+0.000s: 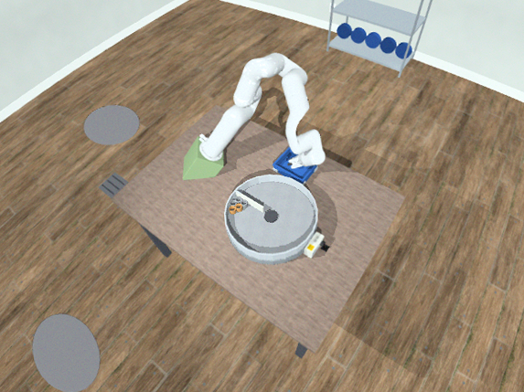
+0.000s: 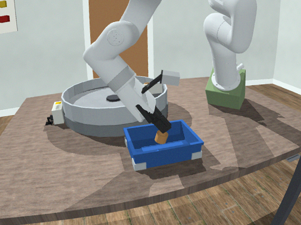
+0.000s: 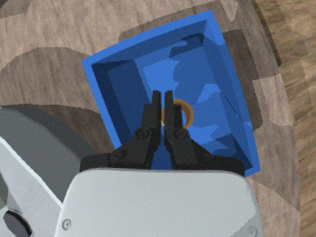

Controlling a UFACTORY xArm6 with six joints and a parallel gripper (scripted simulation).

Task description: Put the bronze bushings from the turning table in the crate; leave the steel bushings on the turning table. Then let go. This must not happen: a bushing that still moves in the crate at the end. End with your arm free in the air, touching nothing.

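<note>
My gripper (image 1: 292, 164) (image 2: 166, 130) (image 3: 163, 102) is shut on the wall of a bronze bushing (image 2: 161, 137) (image 3: 191, 115). It holds the bushing tilted over the inside of the blue crate (image 1: 288, 173) (image 2: 172, 155) (image 3: 235, 91), low near rim height. No other bushing shows in the crate; part of its floor is hidden. On the grey turning table (image 1: 277, 257) (image 2: 91, 116), two bronze bushings (image 1: 232, 210) (image 1: 239, 207) stand close together near the rim. Grey steel bushings (image 1: 239, 201) are right beside them, by the pale bar.
The pale bar (image 1: 251, 201) runs from near the turning table's rim to its dark hub (image 1: 270, 215). The turning table's raised wall stands close to the crate. A white box with a yellow button (image 1: 313, 245) (image 2: 57, 113) is at its outer side. The green arm base (image 1: 200, 166) (image 2: 225, 97) is on the table.
</note>
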